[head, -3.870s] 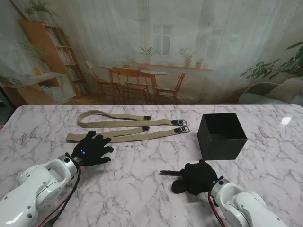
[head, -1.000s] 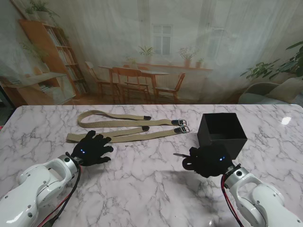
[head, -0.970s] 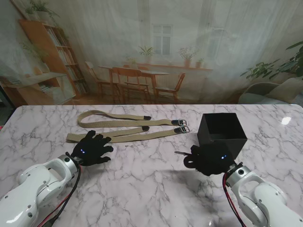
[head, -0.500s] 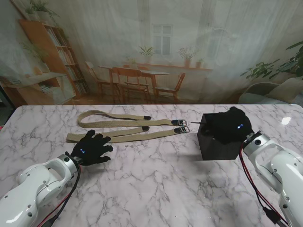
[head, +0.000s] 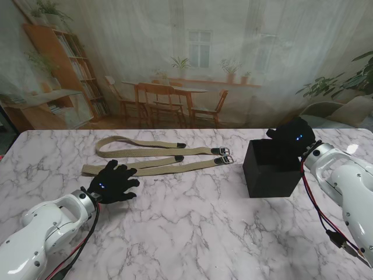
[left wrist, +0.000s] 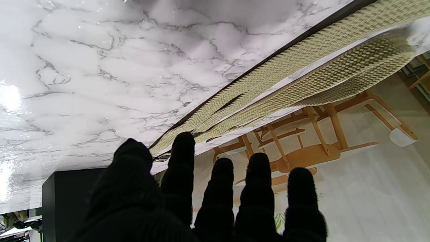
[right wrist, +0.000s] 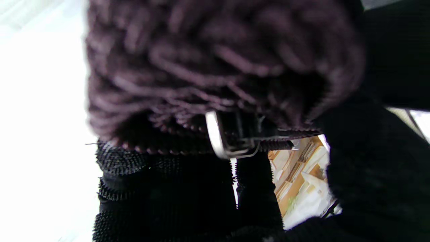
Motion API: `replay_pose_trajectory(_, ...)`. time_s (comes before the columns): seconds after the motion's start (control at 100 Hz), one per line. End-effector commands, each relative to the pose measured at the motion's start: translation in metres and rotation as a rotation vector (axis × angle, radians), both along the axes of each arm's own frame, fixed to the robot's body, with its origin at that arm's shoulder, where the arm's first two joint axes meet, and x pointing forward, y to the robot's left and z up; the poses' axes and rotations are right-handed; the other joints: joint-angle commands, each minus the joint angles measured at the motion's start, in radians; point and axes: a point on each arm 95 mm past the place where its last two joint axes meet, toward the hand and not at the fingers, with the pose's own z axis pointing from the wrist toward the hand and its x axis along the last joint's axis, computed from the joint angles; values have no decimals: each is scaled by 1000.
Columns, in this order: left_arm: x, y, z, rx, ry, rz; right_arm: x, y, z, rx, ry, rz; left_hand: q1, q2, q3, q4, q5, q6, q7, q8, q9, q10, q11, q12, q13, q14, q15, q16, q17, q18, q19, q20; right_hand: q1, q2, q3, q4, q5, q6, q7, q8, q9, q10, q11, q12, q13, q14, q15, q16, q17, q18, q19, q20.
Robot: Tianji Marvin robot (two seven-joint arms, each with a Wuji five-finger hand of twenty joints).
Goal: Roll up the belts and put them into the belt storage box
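Note:
Two tan webbing belts lie stretched out on the marble table, the nearer belt (head: 157, 168) and the farther belt (head: 152, 147), buckles toward the black belt storage box (head: 273, 169). My left hand (head: 113, 182) hovers open above the table, fingertips just short of the nearer belt; its wrist view shows both tan belts (left wrist: 302, 57) beyond the fingers (left wrist: 218, 188). My right hand (head: 292, 137) hovers over the box's far right rim, shut on a rolled black belt (right wrist: 141, 188) with a silver buckle (right wrist: 216, 137). The box's inside is partly hidden by that hand.
The box (left wrist: 67, 201) stands open-topped on the table's right half. The table's far edge runs just behind the farther belt and the box. A printed room backdrop hangs behind the table.
My right hand rose from the table on the near side of the box, carrying the rolled black belt, and now sits over the box's far right rim. The left hand and tan belts stayed put.

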Motion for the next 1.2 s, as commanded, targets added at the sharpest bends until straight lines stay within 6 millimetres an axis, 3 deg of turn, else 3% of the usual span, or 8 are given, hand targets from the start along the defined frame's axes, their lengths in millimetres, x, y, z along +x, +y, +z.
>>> replay_pose_trajectory(0.0,0,-1,-2,9,17,-2,3,-2,-3,-36,28,0,10,28,-12,-19,14,7,7,4,-19,7,-7,10,19,3,-10,1,-19,37,-26,-18,209,162,147,61,129,-289,154,73,22,-114,58,43,32,-34,41,33,-13,-50,-9,14)
replay_pose_trajectory(0.26,0,-2,-3,10,22,-2,10,-1,-13,-152,83,7,12,27,-11,-19,14,6,7,3,-19,8,-7,10,18,2,-10,1,-20,37,-26,-18,204,171,139,61,136,-323,148,65,11,-127,56,50,20,-45,33,36,-29,-70,-13,24)
replay_pose_trajectory(0.59,0,-3,-4,10,29,0,18,6,-26,-171,118,18,11,27,-12,-20,14,8,8,4,-20,8,-7,10,18,2,-10,1,-19,37,-26,-18,199,180,135,60,126,-324,135,51,-2,-135,43,43,5,-61,8,28,-37,-80,-36,23)
replay_pose_trajectory(0.88,0,-3,-5,8,32,0,21,11,-32,-189,128,41,12,26,-12,-20,13,8,7,3,-20,7,-6,10,18,2,-10,1,-19,36,-26,-18,194,170,135,61,74,-312,88,-41,-41,-135,-15,4,-30,-73,-75,-9,-68,-86,-98,10)
replay_pose_trajectory(1.08,0,-4,-5,10,36,0,19,13,-31,-236,121,66,12,26,-12,-20,13,7,7,3,-20,6,-6,10,18,3,-10,1,-19,37,-26,-18,128,177,139,56,-27,-323,13,-96,-168,-128,-153,-50,-167,-90,-200,-66,-241,-73,-195,-6)
replay_pose_trajectory(1.16,0,-4,-5,9,37,-1,18,13,-31,-268,113,82,12,26,-12,-20,12,7,7,3,-21,7,-6,10,18,3,-10,1,-19,37,-26,-18,80,180,151,58,-54,-349,-45,-84,-229,-138,-195,-89,-229,-106,-222,-84,-308,-68,-214,-1)
replay_pose_trajectory(1.19,0,-4,-5,9,37,-1,17,13,-31,-278,112,87,12,25,-12,-20,12,7,7,3,-21,8,-6,10,18,3,-9,1,-19,36,-26,-18,58,182,158,63,-66,-351,-83,-66,-266,-138,-207,-136,-261,-108,-238,-105,-333,-63,-229,-1)
